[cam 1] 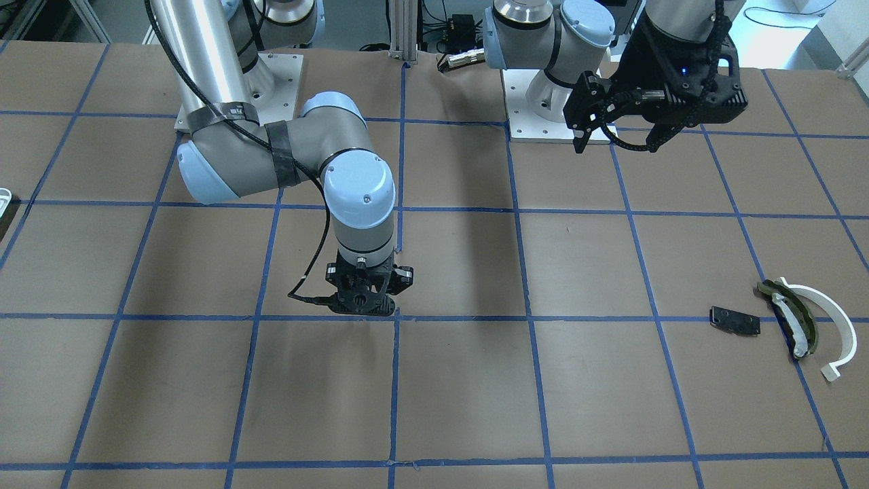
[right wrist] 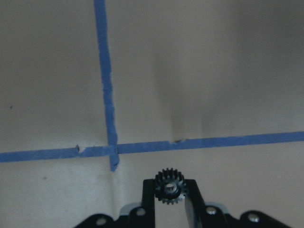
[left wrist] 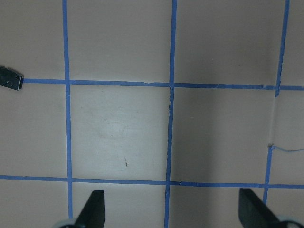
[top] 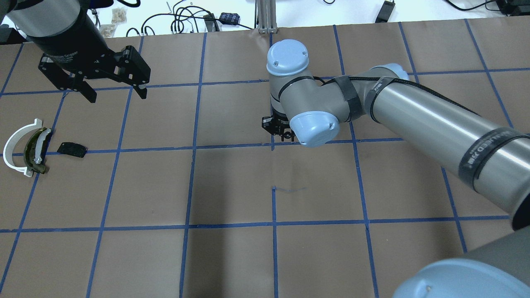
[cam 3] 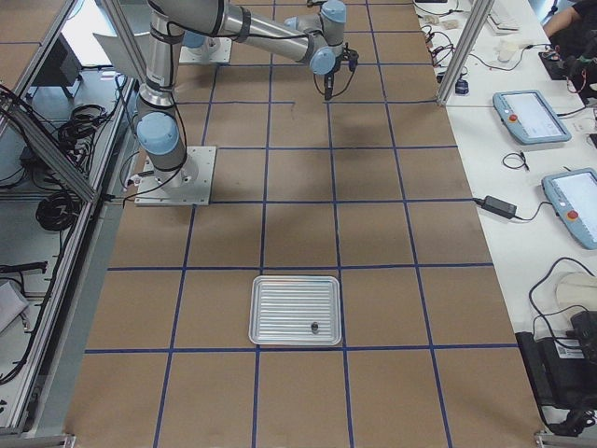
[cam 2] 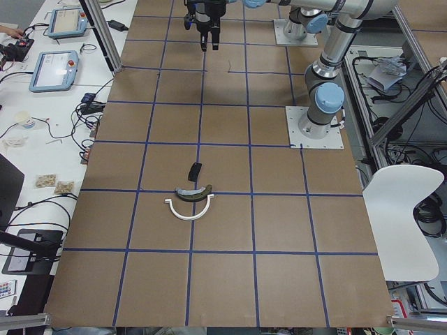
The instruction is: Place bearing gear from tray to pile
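Right wrist-mounted view is showing the right gripper (right wrist: 170, 190) clamping the bearing gear (right wrist: 169, 185) above the table (cam 1: 461, 380), well apart from the tray (cam 3: 256, 313) and the pile (top: 39, 142); the left gripper (left wrist: 173, 211) is hanging with jaws spread.

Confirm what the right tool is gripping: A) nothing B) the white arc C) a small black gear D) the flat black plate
C: the right wrist view shows a small black toothed gear pinched in the right tool, while the white arc and black plate lie on the table, away from it.
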Controlling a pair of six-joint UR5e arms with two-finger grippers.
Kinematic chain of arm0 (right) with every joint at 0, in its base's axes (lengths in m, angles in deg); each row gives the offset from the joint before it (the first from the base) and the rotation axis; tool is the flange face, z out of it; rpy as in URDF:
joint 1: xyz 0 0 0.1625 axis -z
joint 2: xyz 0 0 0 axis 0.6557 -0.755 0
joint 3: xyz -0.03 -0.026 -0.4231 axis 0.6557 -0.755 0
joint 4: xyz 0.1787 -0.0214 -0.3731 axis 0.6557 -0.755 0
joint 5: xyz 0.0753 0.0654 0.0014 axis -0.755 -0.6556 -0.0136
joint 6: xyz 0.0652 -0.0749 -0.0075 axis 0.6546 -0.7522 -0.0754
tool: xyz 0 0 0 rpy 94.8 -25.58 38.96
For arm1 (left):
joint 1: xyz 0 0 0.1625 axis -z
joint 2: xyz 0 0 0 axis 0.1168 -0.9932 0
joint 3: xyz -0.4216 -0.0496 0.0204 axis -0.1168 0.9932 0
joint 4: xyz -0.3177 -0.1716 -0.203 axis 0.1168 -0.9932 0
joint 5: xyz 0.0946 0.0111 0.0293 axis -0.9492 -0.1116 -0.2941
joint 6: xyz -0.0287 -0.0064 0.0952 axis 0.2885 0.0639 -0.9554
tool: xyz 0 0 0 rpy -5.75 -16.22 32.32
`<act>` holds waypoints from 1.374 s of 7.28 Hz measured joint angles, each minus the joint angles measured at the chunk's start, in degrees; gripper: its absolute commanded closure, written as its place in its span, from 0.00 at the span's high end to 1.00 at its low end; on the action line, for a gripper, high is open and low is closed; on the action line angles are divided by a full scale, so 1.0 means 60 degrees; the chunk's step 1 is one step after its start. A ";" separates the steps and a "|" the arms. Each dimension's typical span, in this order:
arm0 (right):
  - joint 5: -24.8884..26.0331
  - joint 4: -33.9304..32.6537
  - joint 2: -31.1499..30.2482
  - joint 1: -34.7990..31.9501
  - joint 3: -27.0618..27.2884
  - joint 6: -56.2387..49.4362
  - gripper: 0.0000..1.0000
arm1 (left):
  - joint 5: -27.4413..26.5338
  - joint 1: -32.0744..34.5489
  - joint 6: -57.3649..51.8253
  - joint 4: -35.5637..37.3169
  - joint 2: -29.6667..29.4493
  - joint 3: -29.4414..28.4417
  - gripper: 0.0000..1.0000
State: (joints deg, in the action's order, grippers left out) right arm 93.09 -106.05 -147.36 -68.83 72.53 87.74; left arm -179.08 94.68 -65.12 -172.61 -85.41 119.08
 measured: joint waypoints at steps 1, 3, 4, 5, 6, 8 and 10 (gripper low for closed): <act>-0.0354 -0.0291 0.0209 -0.0038 0.0004 0.0024 0.20 | 0.0000 0.0000 0.0000 0.0000 0.0000 0.0000 1.00; -0.0535 -0.0460 0.0378 -0.0089 0.0004 -0.0045 1.00 | -0.0004 0.0000 -0.0007 -0.0003 0.0003 0.0001 1.00; -0.0494 -0.0486 0.0338 -0.0051 -0.0013 -0.0231 1.00 | -0.0010 0.0000 -0.0046 -0.0017 -0.0004 0.0017 1.00; -0.0458 -0.0425 0.0108 0.0129 -0.0035 -0.0718 1.00 | 0.0012 0.0001 -0.0091 0.0003 -0.0041 0.0054 1.00; -0.0382 -0.0102 -0.0406 0.0545 -0.0044 -0.1344 1.00 | 0.0081 0.0028 -0.0054 0.0063 -0.0162 0.0115 1.00; -0.0048 0.1038 -0.1754 0.2098 0.0003 -0.3000 1.00 | 0.0327 0.0555 0.0548 0.0858 -0.0699 0.0614 1.00; 0.0681 0.1855 -0.2492 0.4272 0.0042 -0.5543 1.00 | 0.0984 0.1683 0.2117 0.3595 -0.1808 0.1434 1.00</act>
State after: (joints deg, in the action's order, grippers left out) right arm 97.18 -94.91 -162.31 -43.20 72.78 54.48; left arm -173.18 104.78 -52.42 -151.04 -96.26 127.68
